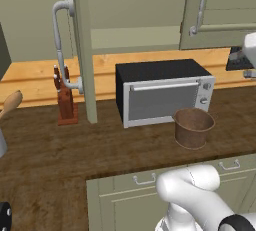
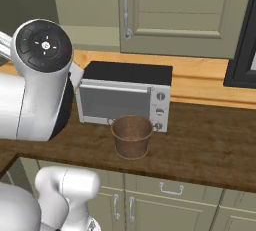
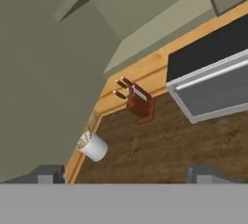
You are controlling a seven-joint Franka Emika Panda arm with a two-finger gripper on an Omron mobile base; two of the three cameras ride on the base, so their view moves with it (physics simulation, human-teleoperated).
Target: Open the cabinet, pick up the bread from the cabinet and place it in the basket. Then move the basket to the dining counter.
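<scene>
1. A dark wood-grain counter [image 1: 60,150] runs across the left base view. Its front edge sits over low olive cabinets [image 1: 125,200] with small handles.
2. On the counter stands a black and silver toaster oven [image 1: 162,95]. The basket [image 1: 193,126], brown and bucket-shaped, stands just at the oven's 5 o'clock, close to its front right corner. I cannot tell whether they touch.
3. The wall cabinet [image 1: 220,10] hangs above. One door [image 1: 84,45] stands swung out, seen edge-on, at the oven's 9 o'clock, its long curved handle [image 1: 60,40] facing left. The door's lower end comes down in front of the counter beside a knife block [image 1: 65,102].
4. The other door, at 1 o'clock from the oven, is closed.
5. Open counter lies at 7 o'clock from the oven, and in the right base view to the basket's 3 o'clock [image 2: 210,140].
6. In the hand view the gripper [image 3: 123,174] has its two dark finger tips set far apart, with nothing between them.
7. The same view, rolled over, shows the knife block, a white cup [image 3: 93,146] at the counter's corner, and the oven's front.
8. The robot's white arm [image 2: 35,90] covers the left of the right base view.
9. The cabinet's inside is cut off at the top, and the bread cannot be made out.
10. A wooden utensil [image 1: 10,104] is cut off at the left edge.
</scene>
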